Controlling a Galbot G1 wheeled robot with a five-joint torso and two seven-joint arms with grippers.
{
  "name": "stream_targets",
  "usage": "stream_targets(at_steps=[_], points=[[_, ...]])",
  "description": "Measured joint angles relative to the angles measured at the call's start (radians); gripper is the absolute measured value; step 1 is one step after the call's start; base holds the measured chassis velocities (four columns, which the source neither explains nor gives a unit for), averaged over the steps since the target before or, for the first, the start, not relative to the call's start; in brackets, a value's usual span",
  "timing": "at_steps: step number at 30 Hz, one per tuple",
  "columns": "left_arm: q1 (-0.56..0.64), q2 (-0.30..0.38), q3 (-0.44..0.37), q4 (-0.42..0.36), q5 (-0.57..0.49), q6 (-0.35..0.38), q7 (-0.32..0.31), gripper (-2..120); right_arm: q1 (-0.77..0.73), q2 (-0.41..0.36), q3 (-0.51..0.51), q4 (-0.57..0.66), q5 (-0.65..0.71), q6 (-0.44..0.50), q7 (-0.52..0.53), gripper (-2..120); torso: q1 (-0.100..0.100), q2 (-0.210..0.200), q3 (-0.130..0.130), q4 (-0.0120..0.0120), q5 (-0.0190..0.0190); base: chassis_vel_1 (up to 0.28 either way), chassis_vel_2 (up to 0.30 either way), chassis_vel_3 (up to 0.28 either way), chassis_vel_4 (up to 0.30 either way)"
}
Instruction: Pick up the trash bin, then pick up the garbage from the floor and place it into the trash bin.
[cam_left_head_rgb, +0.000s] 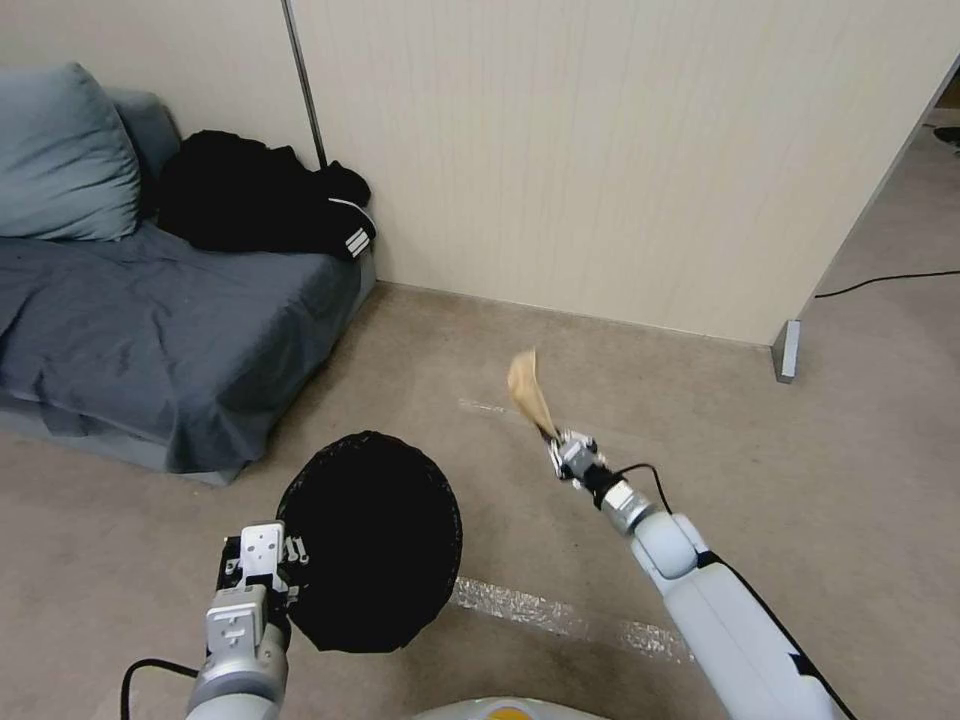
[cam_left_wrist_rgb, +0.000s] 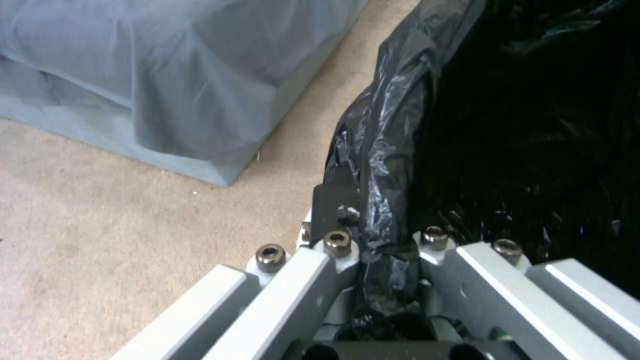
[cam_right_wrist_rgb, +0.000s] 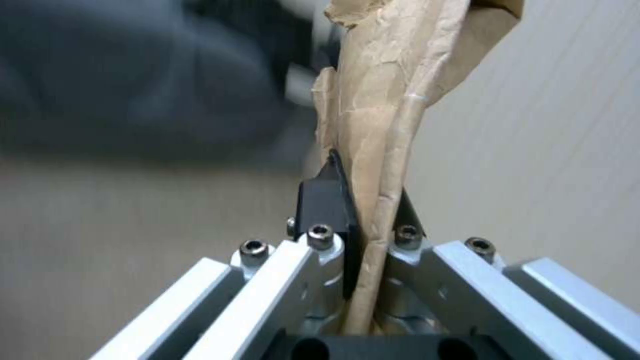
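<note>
Here my left gripper (cam_left_head_rgb: 290, 568) was closed on the rim of the bin (cam_left_head_rgb: 370, 540), its fingers (cam_left_wrist_rgb: 333, 200) pinching the black liner (cam_left_wrist_rgb: 387, 150) folded over that edge; the bin hung tilted above the floor (cam_left_head_rgb: 450, 350), its dark mouth turned up toward my head, just beside the sofa (cam_left_head_rgb: 150, 310); my right gripper (cam_right_wrist_rgb: 370, 200) was shut tight on the paper bag (cam_left_head_rgb: 528, 390), a crumpled tan strip that stood up past my fingertips, off the floor and to the right of the bin, near the wall (cam_left_head_rgb: 600, 150); the right wrist's background was blurred, probably the sofa.
</note>
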Motion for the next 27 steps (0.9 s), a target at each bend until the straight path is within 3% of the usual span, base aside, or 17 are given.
stream_targets(at_steps=[1,2,3,4,5,7,13,27], points=[[-0.002,0.002,0.002,0.002,0.0,0.001,0.0,1,-0.029,-0.013,-0.017,0.107,0.05,-0.012,-0.016,0,0.0,0.0,0.0,-0.0002,0.0001,0.0,0.0,0.0,0.0],[-0.002,0.002,0.002,0.002,0.0,0.001,0.0,1,-0.029,-0.013,-0.017,0.107,0.05,-0.012,-0.016,0,0.0,0.0,0.0,-0.0002,0.0001,0.0,0.0,0.0,0.0],[-0.004,0.003,0.005,0.003,0.0,0.002,0.0,1,-0.046,-0.023,-0.036,0.186,0.077,-0.021,-0.026,0,0.0,0.0,0.0,-0.0002,0.0003,0.0,0.0,0.0,0.0],[-0.01,0.005,0.013,0.005,0.0,0.005,0.001,1,-0.077,-0.058,-0.121,0.335,0.137,-0.042,-0.036,0,0.0,0.0,0.0,0.0,0.0003,0.0,0.0,0.0,0.0],[-0.01,0.005,0.013,0.005,0.0,0.005,0.001,1,-0.077,-0.058,-0.121,0.335,0.137,-0.042,-0.036,0,0.0,0.0,0.0,0.0,0.0003,0.0,0.0,0.0,0.0],[-0.014,0.005,0.025,0.006,0.004,0.007,0.001,1,-0.084,-0.121,-0.252,0.422,0.197,-0.081,-0.035,0,0.0,0.0,0.0,-0.0001,0.0003,0.0,0.0,0.0,0.0],[-0.015,0.004,0.032,0.006,0.008,0.008,0.001,1,-0.053,-0.171,-0.42,0.396,0.199,-0.108,-0.028,0,0.0,0.0,0.0,0.0,0.0003,0.0,0.0,0.0,0.0],[-0.014,-0.006,0.049,0.002,0.023,0.007,0.001,1,-0.041,-0.145,-0.453,0.267,0.149,-0.086,-0.036,0,0.0,0.0,0.0,-0.0002,0.0002,0.0,0.0,0.0,0.0]])
